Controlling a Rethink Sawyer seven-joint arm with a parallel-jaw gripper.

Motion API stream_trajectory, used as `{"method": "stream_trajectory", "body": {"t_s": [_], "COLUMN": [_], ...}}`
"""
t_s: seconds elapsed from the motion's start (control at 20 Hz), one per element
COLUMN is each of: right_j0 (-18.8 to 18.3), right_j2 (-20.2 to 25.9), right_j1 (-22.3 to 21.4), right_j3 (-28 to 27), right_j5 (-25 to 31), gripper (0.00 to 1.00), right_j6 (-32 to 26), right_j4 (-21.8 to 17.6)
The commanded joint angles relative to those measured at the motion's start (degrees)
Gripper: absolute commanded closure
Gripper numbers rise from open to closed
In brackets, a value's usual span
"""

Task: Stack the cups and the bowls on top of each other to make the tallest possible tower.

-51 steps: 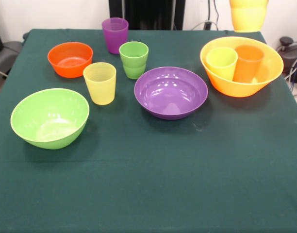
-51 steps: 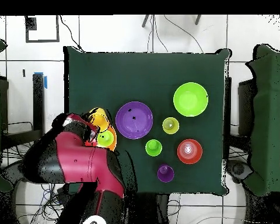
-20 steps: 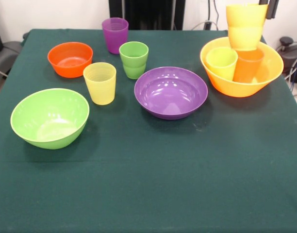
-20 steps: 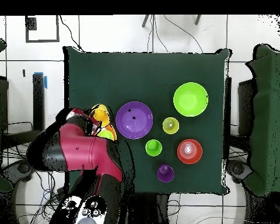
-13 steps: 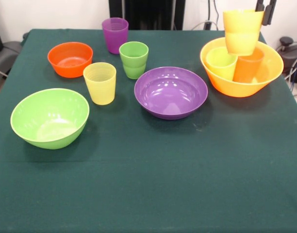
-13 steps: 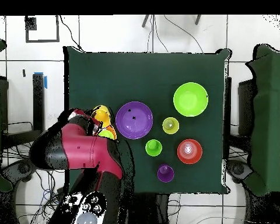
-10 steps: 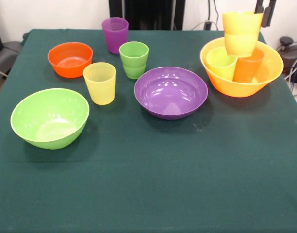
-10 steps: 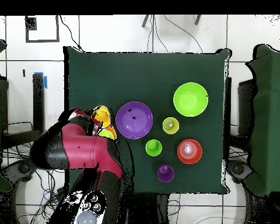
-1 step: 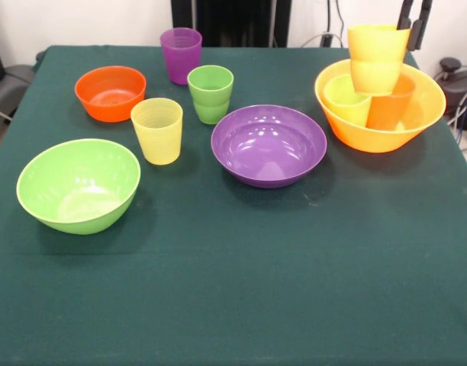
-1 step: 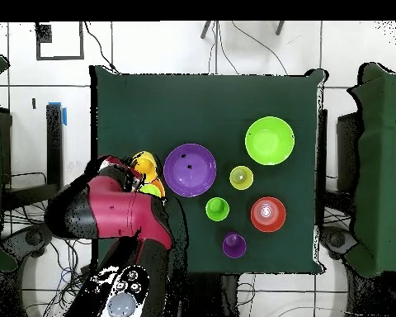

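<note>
While the arm hangs over the far right corner of the bench, these lines hold
Gripper: the gripper [image 9: 413,15] shows as two dark fingers at the top edge of the front view, just right of the yellow-orange cup [image 9: 378,57]
Jaws: both visible fingers stand on the cup's right side; I cannot tell how far apart they are
Arm: in the overhead view the red and black arm [image 10: 110,216] covers most of the big bowl
Tower: the yellow-orange cup is held upright by the gripper above the lime green cup [image 9: 346,99] and the orange cup [image 9: 389,107], both standing side by side inside the yellow-orange bowl [image 9: 378,130] at the far right of the bench [image 9: 233,305]
Cups counted: six, three at the tower and three loose
Loose cups: the purple cup [image 9: 180,53] at the far edge, the dark green cup [image 9: 210,93] just in front of it to the right, the pale yellow cup [image 9: 158,130] nearer and to the left, all upright and apart
Bowls counted: four
Purple bowl: the purple bowl [image 9: 268,145] lies mid-bench, left of the tower and clear of it
Orange bowl: the orange bowl [image 9: 110,92] sits far left, near the purple cup
Lime green bowl: the lime green bowl [image 9: 78,184] rests near left, well apart from the tower
Bench cover: dark green cloth
</note>
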Motion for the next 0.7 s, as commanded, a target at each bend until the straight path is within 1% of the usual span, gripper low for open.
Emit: {"method": "stream_trajectory", "body": {"t_s": [0.05, 0.2, 0.45, 0.7], "right_j0": [0.4, 1.5, 2.8, 3.9], "right_j2": [4.0, 3.7, 3.2, 2.6], "right_j1": [1.8, 2.7, 5.6, 7.1], "right_j3": [-2.0, -1.7, -2.2, -2.8], "right_j5": [-3.0, -3.8, -6.4, -7.4], "gripper": [1.00, 1.00, 1.00, 1.00], "right_j6": [6.0, 6.9, 8.3, 8.8], "right_j4": [-0.5, -0.1, 0.8, 2.0]}}
